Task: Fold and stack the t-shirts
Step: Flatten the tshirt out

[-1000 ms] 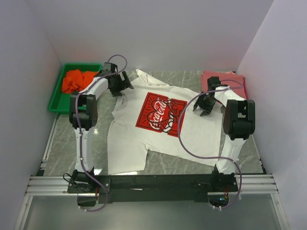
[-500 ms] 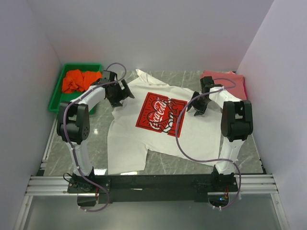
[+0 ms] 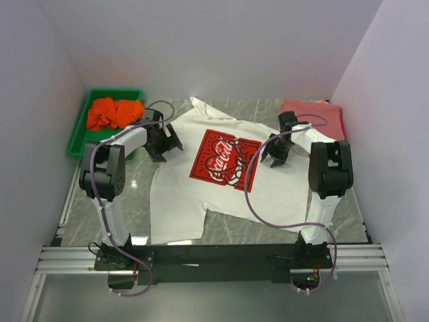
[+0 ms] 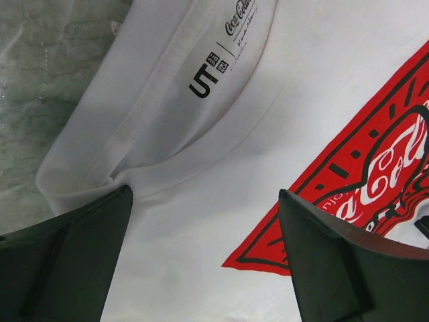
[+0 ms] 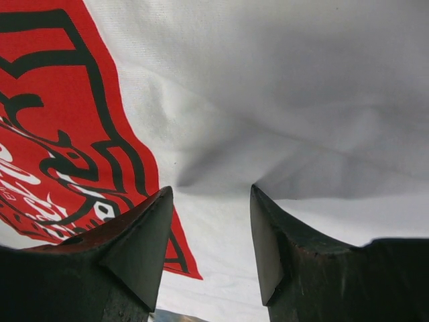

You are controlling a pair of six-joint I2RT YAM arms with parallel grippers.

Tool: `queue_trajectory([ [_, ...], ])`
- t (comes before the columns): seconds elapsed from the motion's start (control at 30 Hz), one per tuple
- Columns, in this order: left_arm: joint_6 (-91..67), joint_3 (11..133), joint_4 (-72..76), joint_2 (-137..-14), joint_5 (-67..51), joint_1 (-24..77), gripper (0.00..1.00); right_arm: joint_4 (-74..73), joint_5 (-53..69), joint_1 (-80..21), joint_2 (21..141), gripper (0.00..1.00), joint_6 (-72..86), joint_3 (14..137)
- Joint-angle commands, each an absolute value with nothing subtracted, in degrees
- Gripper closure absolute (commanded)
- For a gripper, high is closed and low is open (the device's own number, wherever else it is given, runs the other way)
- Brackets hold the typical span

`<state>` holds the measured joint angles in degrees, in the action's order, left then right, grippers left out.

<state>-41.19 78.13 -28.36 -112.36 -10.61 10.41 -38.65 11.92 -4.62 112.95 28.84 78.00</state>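
Note:
A white t-shirt with a red square chest print lies spread face up across the table, its collar toward the left. My left gripper hovers over the collar with its jaws wide open; the left wrist view shows the neck label and a corner of the print between the fingers. My right gripper is low over the shirt just right of the print, open, with a wrinkle of white cloth at its fingertips. An orange t-shirt lies bunched up.
The orange shirt sits in a green tray at the back left. A folded salmon-pink stack lies at the back right by the wall. White walls close in the table on three sides.
My left gripper has swung from beside the tray toward me and onto the collar. My right gripper has slid a little left onto the shirt, narrowing slightly.

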Motion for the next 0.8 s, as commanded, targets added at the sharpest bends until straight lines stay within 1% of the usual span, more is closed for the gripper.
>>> queue_trajectory([
  [0.0, -38.9, 79.1, -28.9, -113.7, -6.9, 10.0, 0.03, -39.8, 9.8, -4.9, 114.3, 0.43, 28.3, 79.1],
  [0.2, -34.6, 82.0, -26.8, -117.1, -7.6, 9.6, 0.03, -41.9, 8.8, -4.9, 117.7, 0.43, 28.7, 81.5],
  [0.53, -30.0, 97.5, -30.4, -128.8, -10.2, 8.0, 0.03, -46.9, 7.1, -4.8, 121.9, 0.44, 28.6, 88.0],
  [0.63, -29.5, 104.2, -32.0, -132.8, -10.9, 7.8, 0.03, -48.6, 6.7, -4.7, 123.0, 0.44, 28.4, 90.6],
  [0.77, -29.6, 106.8, -30.6, -135.6, -12.8, 7.8, 0.03, -49.7, 6.1, -4.7, 123.0, 0.44, 28.2, 92.7],
])
